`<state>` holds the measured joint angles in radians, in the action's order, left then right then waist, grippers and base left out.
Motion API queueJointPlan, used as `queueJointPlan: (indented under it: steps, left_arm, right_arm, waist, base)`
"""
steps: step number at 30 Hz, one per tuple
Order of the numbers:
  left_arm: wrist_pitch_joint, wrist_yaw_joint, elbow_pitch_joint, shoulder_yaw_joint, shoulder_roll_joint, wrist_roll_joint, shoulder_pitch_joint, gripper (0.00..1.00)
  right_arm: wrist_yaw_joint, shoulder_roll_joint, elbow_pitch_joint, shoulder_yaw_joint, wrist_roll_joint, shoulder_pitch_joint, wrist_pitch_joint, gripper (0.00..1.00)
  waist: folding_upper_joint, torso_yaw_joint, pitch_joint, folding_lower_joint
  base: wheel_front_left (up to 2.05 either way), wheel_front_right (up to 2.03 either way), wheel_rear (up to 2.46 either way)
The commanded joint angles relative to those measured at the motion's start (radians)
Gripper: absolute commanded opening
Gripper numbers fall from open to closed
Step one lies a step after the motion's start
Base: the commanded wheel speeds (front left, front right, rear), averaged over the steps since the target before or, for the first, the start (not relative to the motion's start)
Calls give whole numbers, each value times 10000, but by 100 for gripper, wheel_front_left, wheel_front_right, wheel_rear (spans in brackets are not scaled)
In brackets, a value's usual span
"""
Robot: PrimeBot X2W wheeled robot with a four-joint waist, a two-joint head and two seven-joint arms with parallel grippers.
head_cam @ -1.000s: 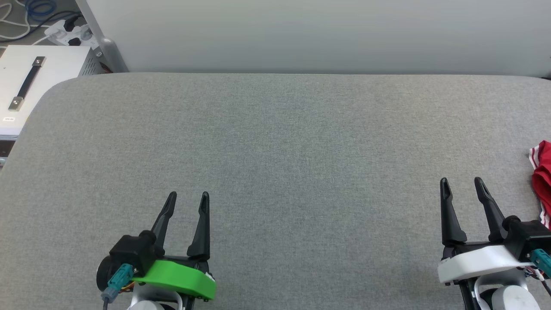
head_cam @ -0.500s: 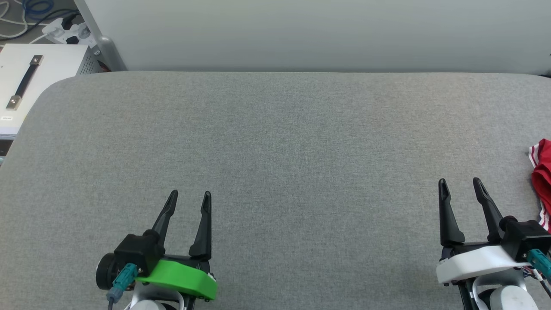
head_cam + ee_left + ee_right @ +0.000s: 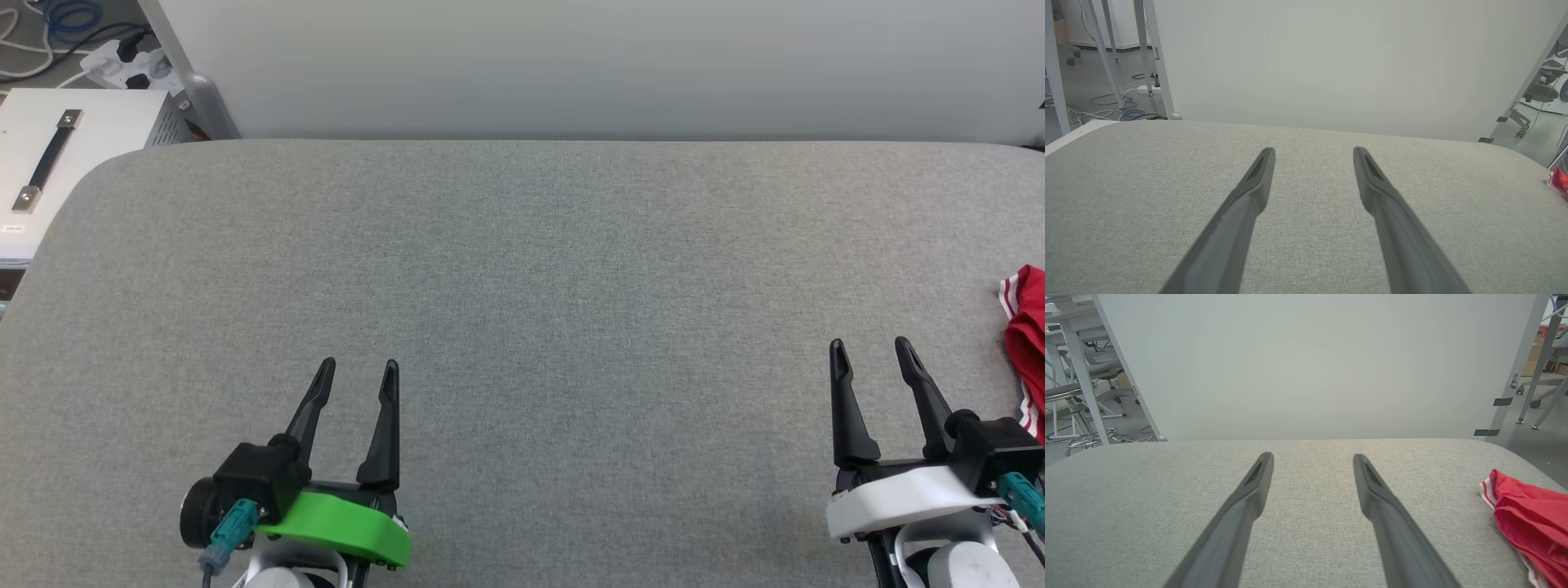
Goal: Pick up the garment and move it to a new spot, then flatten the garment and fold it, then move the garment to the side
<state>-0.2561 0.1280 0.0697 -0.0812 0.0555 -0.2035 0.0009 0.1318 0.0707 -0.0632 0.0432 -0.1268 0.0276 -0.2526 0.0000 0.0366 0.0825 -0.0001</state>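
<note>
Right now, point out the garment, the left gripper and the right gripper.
garment (image 3: 1527, 512), right wrist view, on its red cloth.
left gripper (image 3: 358, 365), head view, midway between its open fingertips.
right gripper (image 3: 869, 344), head view, midway between its open fingertips.

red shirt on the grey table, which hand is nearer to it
Right. The right hand is open just to the left of the red shirt, not touching it; the left hand is open far off across the grey table.

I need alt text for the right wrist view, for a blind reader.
The right gripper, open and empty, points across a grey fabric table. A crumpled red garment with striped white trim lies near the table's right edge, apart from the gripper. A pale wall stands behind.
</note>
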Motion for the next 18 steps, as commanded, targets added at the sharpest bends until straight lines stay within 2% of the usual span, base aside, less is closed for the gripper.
queueJointPlan:
  steps: [1,3,4,18]
  left_arm:
    - [-57,27,-20,-18,-52,-30,48,100]
    - [-57,27,-50,-118,-52,-45,54,100]
    - [1,0,-29,-109,-2,-19,1,0]
    - [236,-113,-90,-36,-3,161,-4,0]
  right_arm:
    - [-11,-5,-18,-18,75,10,-91,100]
    - [-11,-8,-17,-48,73,14,-91,100]
    - [0,0,-2,-38,0,1,1,0]
    - [-1,-16,53,-78,108,-23,237,0]
  waist:
    - [0,-9,-9,1]
    - [0,-28,-9,1]
    - [0,-27,-10,1]
    - [0,-62,-81,1]
  base:
    - [0,0,0]
    - [0,0,0]
    - [0,0,0]
    - [0,0,0]
